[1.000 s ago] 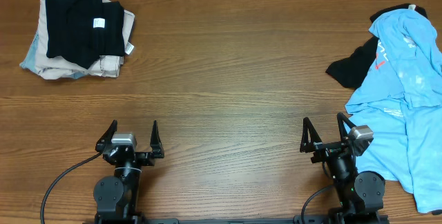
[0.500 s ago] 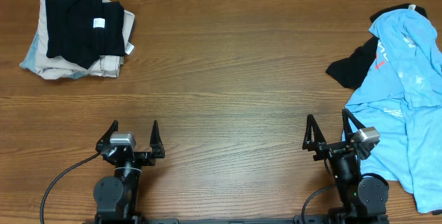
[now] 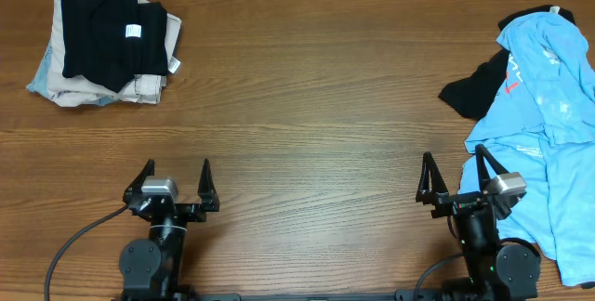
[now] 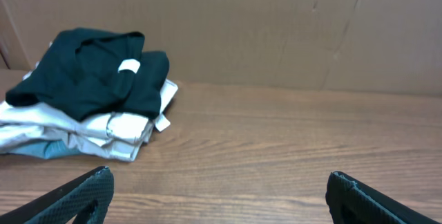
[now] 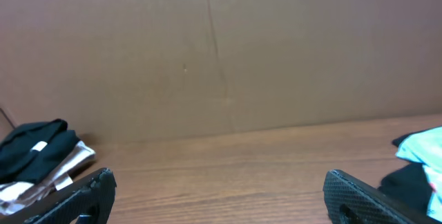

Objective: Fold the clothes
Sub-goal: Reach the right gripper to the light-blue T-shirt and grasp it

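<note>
1. Sprawling crumpled along the right edge of the counter, the light blue T-shirt is reaching from the far right corner down toward the near right corner. White lettering and a small red mark are showing on it.
2. A black garment is poking out from under the shirt's left side, toward the far right corner.
3. A folded stack of pale clothes is sitting at the far left corner, with a black folded piece bearing a small white tag lying on top.
4. The left fingers are standing spread wide at the near edge, left of the middle, pinching nothing and well apart from the stack.
5. The right fingers are also standing spread wide at the near edge, just beside the T-shirt's left border, gripping nothing.
6. A brown cardboard wall is rising behind the far edge.
</note>
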`<state>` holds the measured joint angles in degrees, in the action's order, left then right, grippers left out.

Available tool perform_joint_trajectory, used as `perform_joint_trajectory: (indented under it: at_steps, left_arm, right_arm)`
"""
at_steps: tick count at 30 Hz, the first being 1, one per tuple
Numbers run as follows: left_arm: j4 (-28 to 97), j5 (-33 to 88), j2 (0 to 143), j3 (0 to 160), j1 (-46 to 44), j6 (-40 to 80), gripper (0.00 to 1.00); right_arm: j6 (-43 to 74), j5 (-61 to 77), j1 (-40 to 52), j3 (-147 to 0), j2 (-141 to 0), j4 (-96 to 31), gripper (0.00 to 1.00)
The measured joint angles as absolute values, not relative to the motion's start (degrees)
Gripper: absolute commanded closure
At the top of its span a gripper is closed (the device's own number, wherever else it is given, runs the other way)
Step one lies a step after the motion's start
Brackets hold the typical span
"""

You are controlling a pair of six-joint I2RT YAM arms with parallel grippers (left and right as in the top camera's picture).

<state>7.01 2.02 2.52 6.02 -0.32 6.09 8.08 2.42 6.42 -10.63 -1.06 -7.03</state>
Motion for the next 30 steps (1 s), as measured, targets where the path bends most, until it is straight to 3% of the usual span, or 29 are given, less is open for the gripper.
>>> perform_joint_trajectory:
  at_steps: [10,24,30]
  left_arm:
    - [14.9,5.2,21.2,24.6,-0.3,6.1,0.0]
    - [48.4,14.0,64.3,70.8,-0.3,5.6,0.0]
    - [51.3,14.1,75.0,79.7,-0.3,5.6,0.0]
  right_arm:
    - [7.4,0.9,6.4,-29.3,-16.1,-16.2,0.0]
    - [7.2,0.6,6.4,-73.1,-59.2,-49.2,0.0]
    - [7.3,-1.2,6.4,-80.0,-72.5,-45.4,0.0]
